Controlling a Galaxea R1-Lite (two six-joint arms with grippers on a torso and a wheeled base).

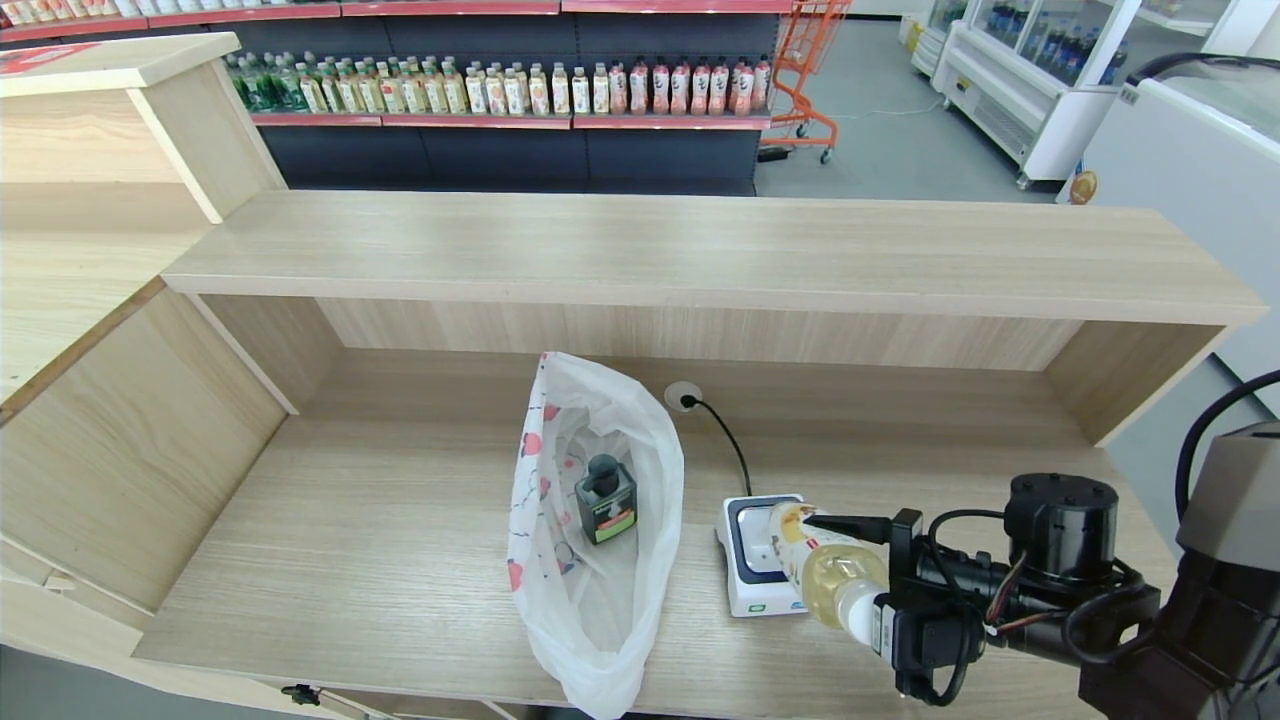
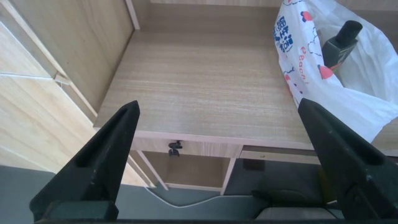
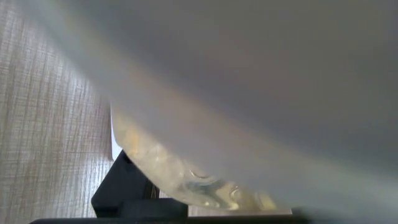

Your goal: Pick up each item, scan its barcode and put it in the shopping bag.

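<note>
Has left gripper [image 2: 217,112] spread wide and empty off the counter [image 1: 350,560] front, clear of the bag [image 1: 530,480]. Bag open, with pump bottle [image 1: 606,500] inside. Holds drink bottle [image 1: 815,560] sideways over scanner [image 1: 745,570], clamped in right gripper [image 1: 862,585], probably for the barcode read.

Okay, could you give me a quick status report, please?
Right gripper shut on drink bottle, over scanner. Left gripper open, empty, by counter edge. Pump bottle in shopping bag. Nothing between scanner and bag.
</note>
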